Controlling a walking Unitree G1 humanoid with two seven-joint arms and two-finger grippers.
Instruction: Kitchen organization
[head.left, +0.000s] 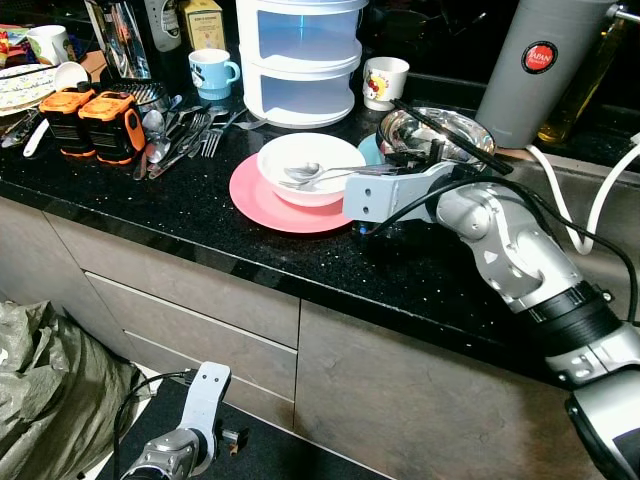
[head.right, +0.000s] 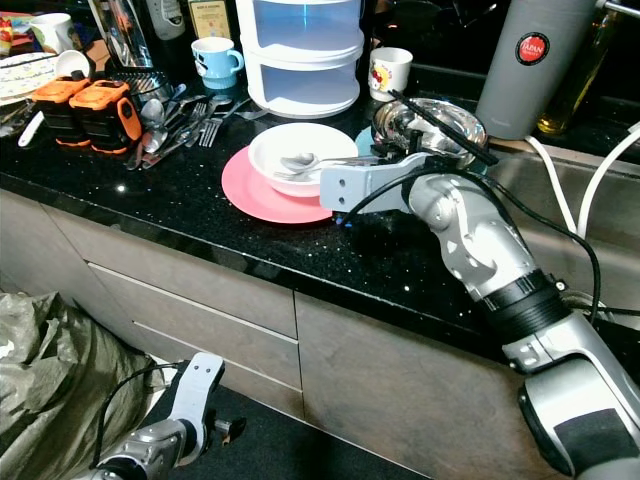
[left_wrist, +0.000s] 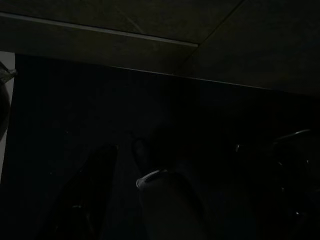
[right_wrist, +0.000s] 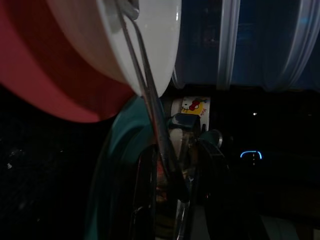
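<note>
A white bowl (head.left: 310, 165) sits on a pink plate (head.left: 262, 200) on the black counter (head.left: 150, 215). A metal spoon (head.left: 318, 172) lies in the bowl, its handle sticking out over the rim towards a teal plate (right_wrist: 117, 150). My right gripper (right_wrist: 180, 150) is at the end of that handle, open, with one black finger (right_wrist: 145, 195) on each side of it. A steel bowl (head.left: 432, 130) stands just behind my right wrist. My left arm (head.left: 195, 420) hangs idle low in front of the cabinet.
Loose cutlery (head.left: 185, 135) and two orange-black boxes (head.left: 95, 120) lie at the left. Behind the bowl stand a white stacked container (head.left: 300, 60), a blue mug (head.left: 212, 72) and a cartoon mug (head.left: 385, 82). A grey flask (head.left: 540, 65) and white cables (head.left: 590, 215) are at the right.
</note>
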